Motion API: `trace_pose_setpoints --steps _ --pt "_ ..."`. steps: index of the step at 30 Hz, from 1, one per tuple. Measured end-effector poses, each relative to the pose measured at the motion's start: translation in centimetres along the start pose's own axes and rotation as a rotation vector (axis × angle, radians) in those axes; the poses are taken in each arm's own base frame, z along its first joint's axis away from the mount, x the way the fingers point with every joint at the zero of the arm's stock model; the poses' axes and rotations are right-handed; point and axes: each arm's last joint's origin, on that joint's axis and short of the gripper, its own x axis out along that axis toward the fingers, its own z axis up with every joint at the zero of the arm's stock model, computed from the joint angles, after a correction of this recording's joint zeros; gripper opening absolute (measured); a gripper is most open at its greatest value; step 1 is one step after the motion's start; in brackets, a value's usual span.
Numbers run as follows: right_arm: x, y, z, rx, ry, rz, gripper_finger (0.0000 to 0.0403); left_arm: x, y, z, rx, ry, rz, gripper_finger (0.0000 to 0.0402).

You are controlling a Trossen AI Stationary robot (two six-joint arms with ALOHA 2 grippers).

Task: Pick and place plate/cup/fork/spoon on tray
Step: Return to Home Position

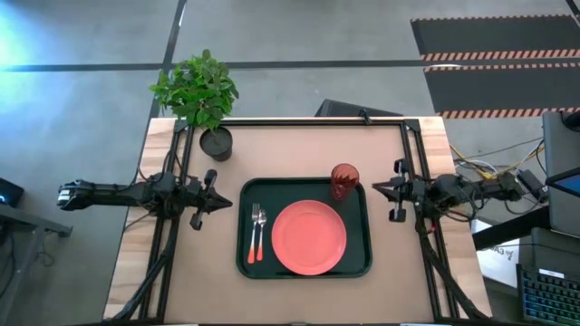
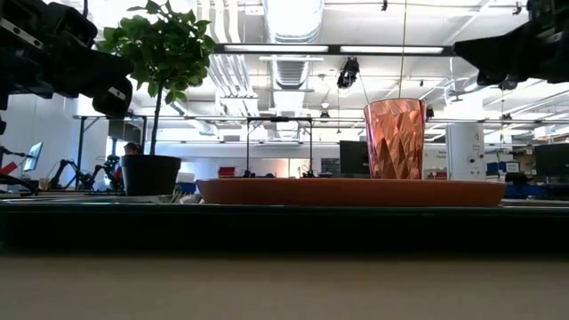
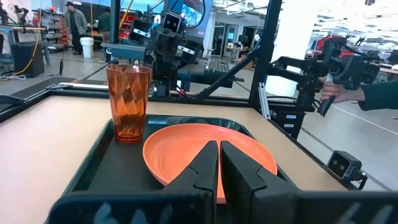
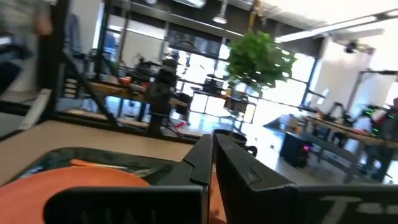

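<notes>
No readable text or label, seemingly, appears anywhere.

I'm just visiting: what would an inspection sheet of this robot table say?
Surface: tan table, no spills seen.
Job's things: plate, cup and two orange-handled utensils lie in the tray; cup upright.
Clutter: potted plant at a table corner, off the tray.
Grippers: left gripper and right gripper shut, empty, flanking the tray.
Cables: loose cables off the table's right side.
Surroundings: striped floor mat; a person's hand beyond the table.
</notes>
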Motion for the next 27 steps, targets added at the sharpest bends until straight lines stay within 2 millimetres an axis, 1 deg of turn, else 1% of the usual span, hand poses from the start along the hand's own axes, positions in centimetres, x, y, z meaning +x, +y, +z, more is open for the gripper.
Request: trace_pose_setpoints --steps 2,8,11,15,17,27 --pt "0.1 -0.3 -0.2 0.017 0.01 -0.013 0.0009 0.0 0.0 0.0 0.0 0.0 0.0 0.0" --pt "0.1 -0.4 -1.3 0.098 0.097 0.075 0.0009 0.0 0.0 0.0 0.001 0.0 0.0 0.0" --pt "0.1 -0.4 -1.4 0.13 0.109 0.087 0.0009 0.0 0.0 0.1 0.017 -0.007 0.003 0.0" --pt "0.1 -0.4 -1.4 0.133 0.111 0.088 0.0009 0.0 -0.1 0.8 0.118 -0.086 0.003 0.0" --pt "0.1 -0.4 -1.5 0.132 0.118 0.087 0.0009 0.0 -0.1 0.8 0.144 -0.086 0.005 0.0" --pt "0.0 -0.3 -1.9 0.14 0.154 0.094 0.0009 0.0 0.0 0.4 0.132 -0.053 0.006 0.0"
